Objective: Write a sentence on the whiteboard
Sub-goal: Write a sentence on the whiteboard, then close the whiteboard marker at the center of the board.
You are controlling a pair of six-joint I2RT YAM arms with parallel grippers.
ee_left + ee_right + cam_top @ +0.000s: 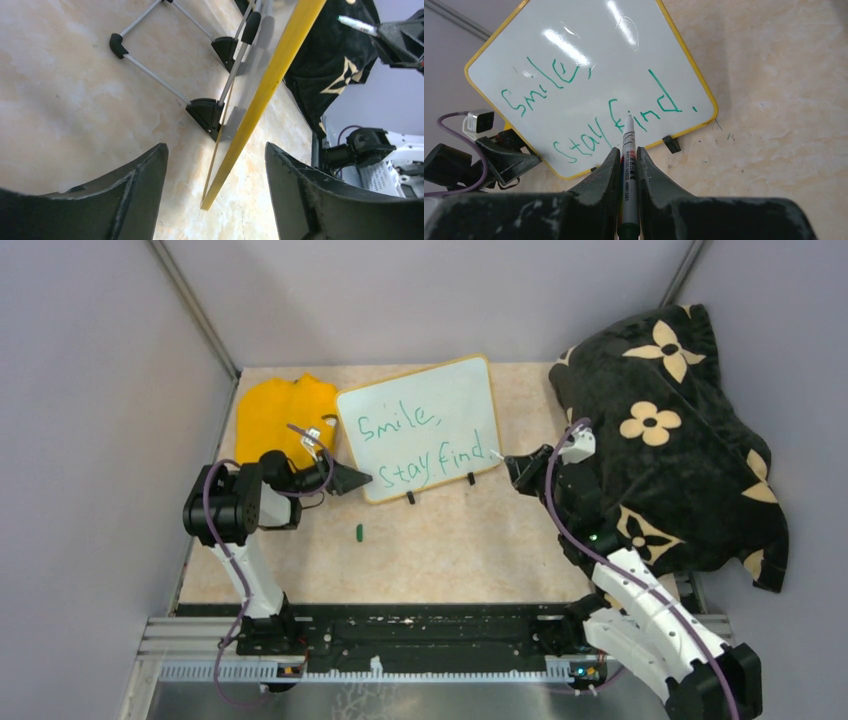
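The whiteboard leans on black clip feet at the back middle of the table, and its yellow frame shows edge-on in the left wrist view. The sentence, "Smile, Stay find.", is in green on two lines. My left gripper is open at the board's lower left corner. The frame's corner lies between its jaws, touching neither. My right gripper is shut on a white marker at the board's right end. The marker's tip points at "find" and looks slightly off the surface.
A folded yellow cloth lies behind the left gripper. A black blanket with cream flowers covers the right side beside the right arm. A small green cap lies on the table in front of the board. Grey walls close in the table.
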